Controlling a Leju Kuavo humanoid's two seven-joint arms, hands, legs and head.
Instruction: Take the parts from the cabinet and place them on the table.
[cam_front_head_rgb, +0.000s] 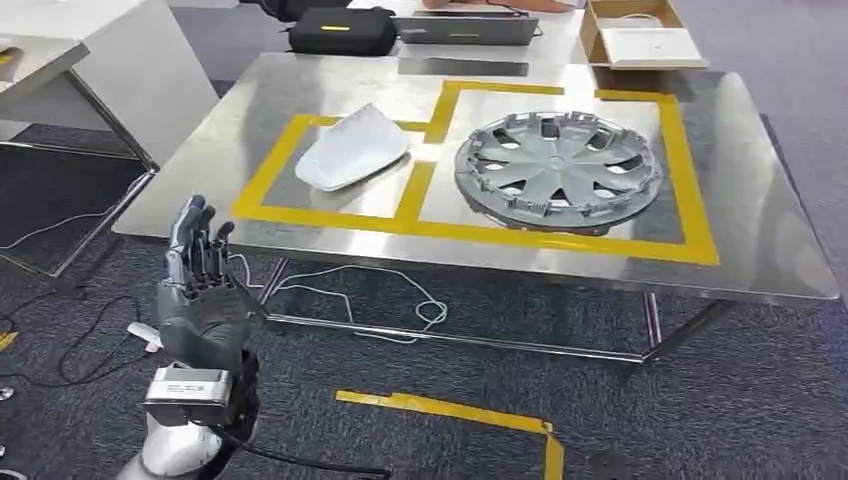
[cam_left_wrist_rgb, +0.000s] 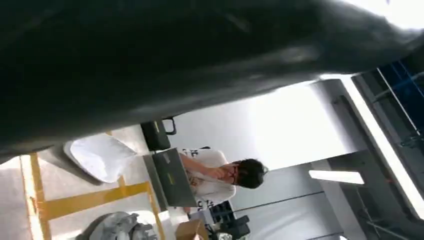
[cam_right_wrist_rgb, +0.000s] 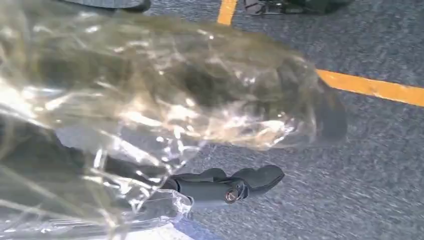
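A white curved cover (cam_front_head_rgb: 352, 148) and a grey hubcap (cam_front_head_rgb: 557, 170) lie inside yellow-taped boxes on the steel table (cam_front_head_rgb: 760, 250). My left hand (cam_front_head_rgb: 200, 290) is raised in front of the table's near left corner, fingers apart and pointing up, holding nothing. The left wrist view catches the white cover (cam_left_wrist_rgb: 100, 155) and the hubcap's (cam_left_wrist_rgb: 117, 227) edge. In the right wrist view my right hand (cam_right_wrist_rgb: 215, 186) is empty, partly wrapped in a clear plastic bag (cam_right_wrist_rgb: 165, 90) above the carpet. The bag leaves some of the fingers in view.
A white bench (cam_front_head_rgb: 60, 50) stands at the left. Cables (cam_front_head_rgb: 400, 300) trail on the carpet under the table, and yellow floor tape (cam_front_head_rgb: 450, 410) lies nearer me. A black case (cam_front_head_rgb: 340, 30), a laptop (cam_front_head_rgb: 465, 28) and a cardboard box (cam_front_head_rgb: 640, 40) sit beyond. A person (cam_left_wrist_rgb: 220, 175) sits there.
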